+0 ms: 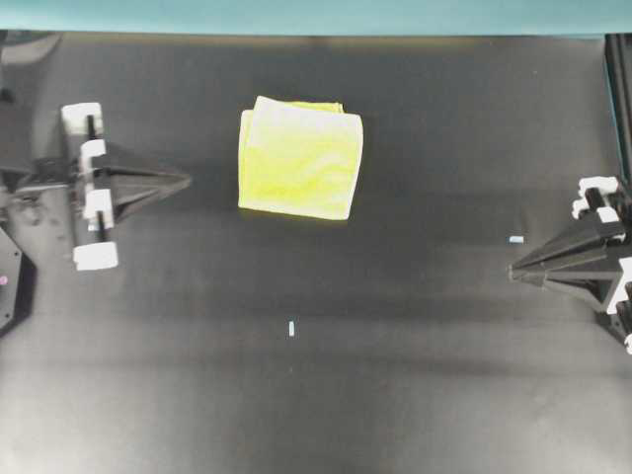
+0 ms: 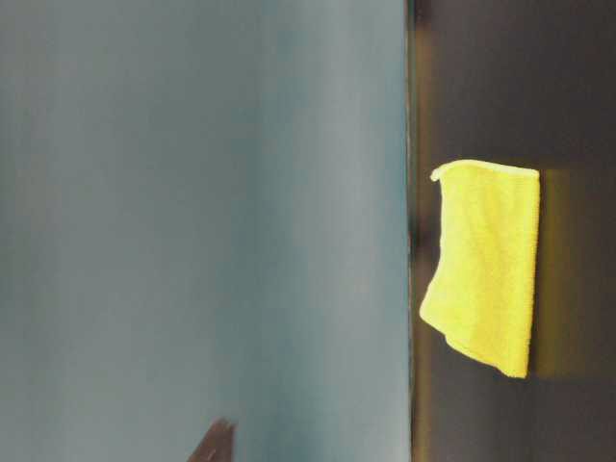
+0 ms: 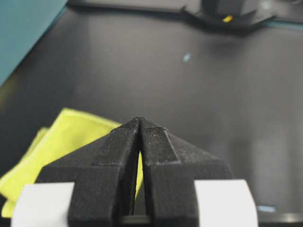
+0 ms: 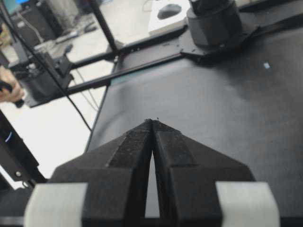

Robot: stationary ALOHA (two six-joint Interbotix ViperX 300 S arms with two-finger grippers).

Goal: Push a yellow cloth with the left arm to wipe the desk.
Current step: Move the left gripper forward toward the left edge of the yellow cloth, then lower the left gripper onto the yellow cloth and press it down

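The yellow cloth lies folded on the black desk, towards the back and left of the middle. It also shows in the table-level view as the yellow cloth and in the left wrist view as the yellow cloth, left of the jaws. My left gripper is shut and holds nothing. Its tip points at the cloth from the left, a short gap away. In the left wrist view the left gripper has its tips together. My right gripper is shut at the right edge, far from the cloth, and the right gripper is empty.
Two tiny white marks sit on the desk, one near the front middle and one by the right gripper. A teal strip runs along the back edge. A black frame post stands at the far right.
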